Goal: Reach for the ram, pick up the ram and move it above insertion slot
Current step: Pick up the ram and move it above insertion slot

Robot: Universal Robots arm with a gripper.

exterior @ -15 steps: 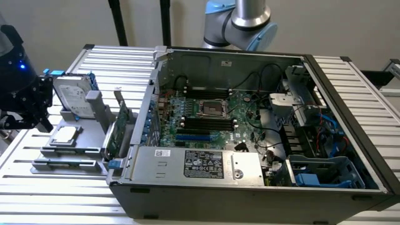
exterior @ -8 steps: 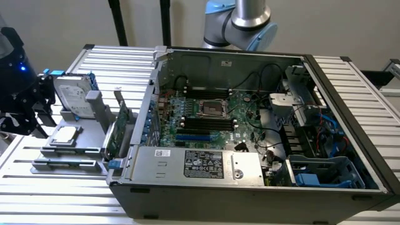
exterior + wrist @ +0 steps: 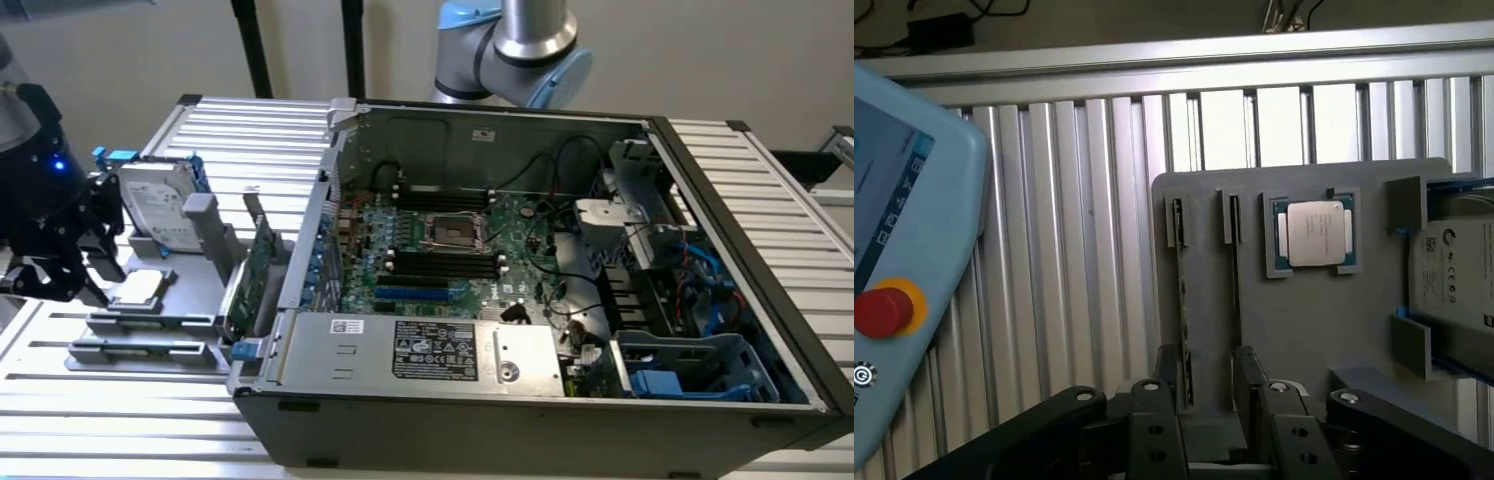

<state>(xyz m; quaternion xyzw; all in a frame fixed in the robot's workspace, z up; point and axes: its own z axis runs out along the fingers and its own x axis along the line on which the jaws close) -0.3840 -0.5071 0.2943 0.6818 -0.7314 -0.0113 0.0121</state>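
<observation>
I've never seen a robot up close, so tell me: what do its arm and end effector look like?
The arm is a silver-grey tube with rounded light-blue caps at its joint. The end effector is black: jointed bars with silvery pins, ending in two slim fingers. A small blue light glows on its body.

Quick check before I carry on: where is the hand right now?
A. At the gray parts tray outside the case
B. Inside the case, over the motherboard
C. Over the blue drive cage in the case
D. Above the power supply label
A: the hand hangs over the gray parts tray, which stands outside the computer case, on the exterior view's left.
</observation>
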